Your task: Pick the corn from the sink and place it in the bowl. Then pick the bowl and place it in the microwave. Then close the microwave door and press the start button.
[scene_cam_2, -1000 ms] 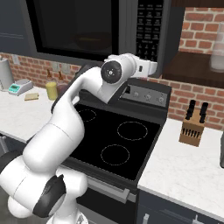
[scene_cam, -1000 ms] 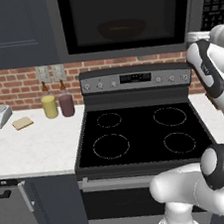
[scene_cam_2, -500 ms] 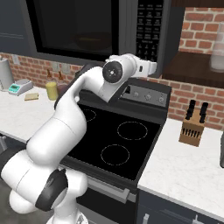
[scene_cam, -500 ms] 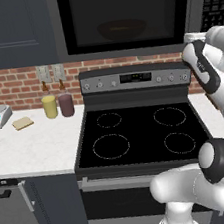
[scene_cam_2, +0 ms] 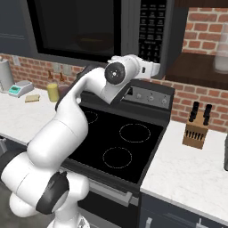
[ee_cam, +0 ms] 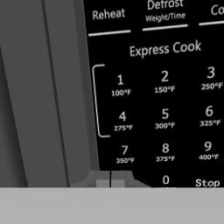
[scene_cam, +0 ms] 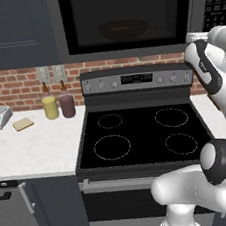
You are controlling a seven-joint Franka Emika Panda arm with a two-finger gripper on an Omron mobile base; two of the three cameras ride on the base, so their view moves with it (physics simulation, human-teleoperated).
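One arm raised, reaching forward | tool closed, empty | at microwave button panel

Dark grey microwave with a black panel lettered white, reddish-brown bowl behind its window, black stove, red brick wall.

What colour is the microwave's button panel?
Black with white lettering; the button panel shows best in the hand view.

Microwave above my stove, dark grey; microwave door shut. Reddish-brown bowl dim behind black window. Black button panel right before my fingertips.
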